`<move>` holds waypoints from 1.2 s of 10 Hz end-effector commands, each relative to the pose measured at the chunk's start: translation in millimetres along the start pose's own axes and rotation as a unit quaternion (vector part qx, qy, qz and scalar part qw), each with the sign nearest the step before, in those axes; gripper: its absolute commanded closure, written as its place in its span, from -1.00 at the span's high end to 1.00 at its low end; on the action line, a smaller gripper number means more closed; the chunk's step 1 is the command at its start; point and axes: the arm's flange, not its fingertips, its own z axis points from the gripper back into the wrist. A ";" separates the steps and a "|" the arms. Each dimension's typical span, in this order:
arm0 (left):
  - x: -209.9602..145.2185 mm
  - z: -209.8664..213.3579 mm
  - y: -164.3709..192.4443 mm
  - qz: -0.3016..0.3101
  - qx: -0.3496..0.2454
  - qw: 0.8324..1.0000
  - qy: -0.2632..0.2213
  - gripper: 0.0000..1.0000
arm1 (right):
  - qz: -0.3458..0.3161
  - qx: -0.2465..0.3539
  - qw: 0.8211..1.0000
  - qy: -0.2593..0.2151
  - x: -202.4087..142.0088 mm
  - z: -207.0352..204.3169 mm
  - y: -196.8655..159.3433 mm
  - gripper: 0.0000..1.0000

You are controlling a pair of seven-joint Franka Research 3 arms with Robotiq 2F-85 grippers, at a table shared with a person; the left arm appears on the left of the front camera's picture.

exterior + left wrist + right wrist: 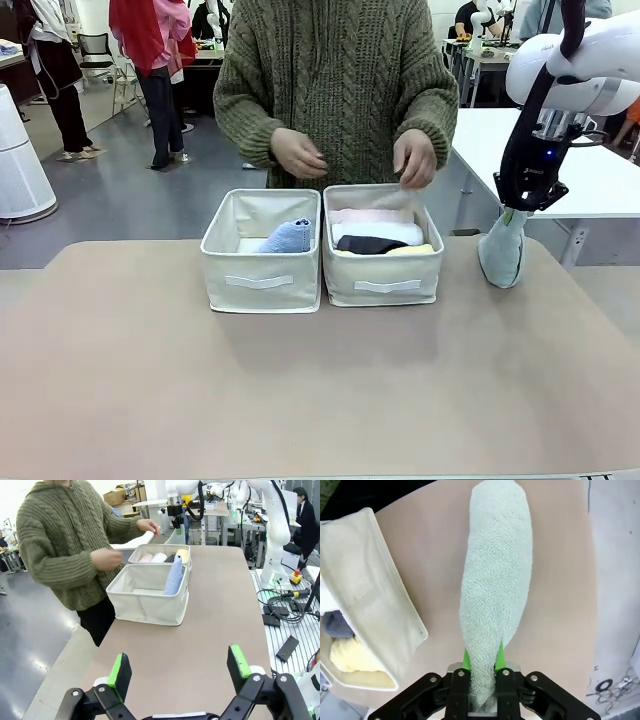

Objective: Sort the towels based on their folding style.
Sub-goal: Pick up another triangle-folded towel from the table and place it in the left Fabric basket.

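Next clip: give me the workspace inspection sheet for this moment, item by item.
Surface: tan table, carrying two bins and one loose towel.
Job's things: left bin holds a blue cone towel; right bin holds a pink roll, white roll, dark roll and yellow roll; a pale cone towel stands upright on the table at the robot's right.
Clutter: nothing seen.
Grippers: right gripper shut on the pale cone towel's tip; left gripper open above the table, holding nothing.
Cables: loose loops on the floor beside the table.
Surroundings: person at the far side, hands above the bins.
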 end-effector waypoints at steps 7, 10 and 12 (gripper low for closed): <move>1.4 0.6 -1.7 -0.001 0.002 1.000 0.000 1.00 | 0.106 -0.091 0.990 0.030 -207.8 178.5 9.1 -1.00; 1.4 0.6 -1.7 -0.001 0.002 1.000 0.000 1.00 | 0.102 -0.082 0.991 0.034 -226.8 206.9 11.3 -1.00; 1.4 0.6 -1.7 -0.001 0.002 1.000 0.000 1.00 | 0.102 -0.082 0.991 0.034 -226.8 206.9 11.3 -1.00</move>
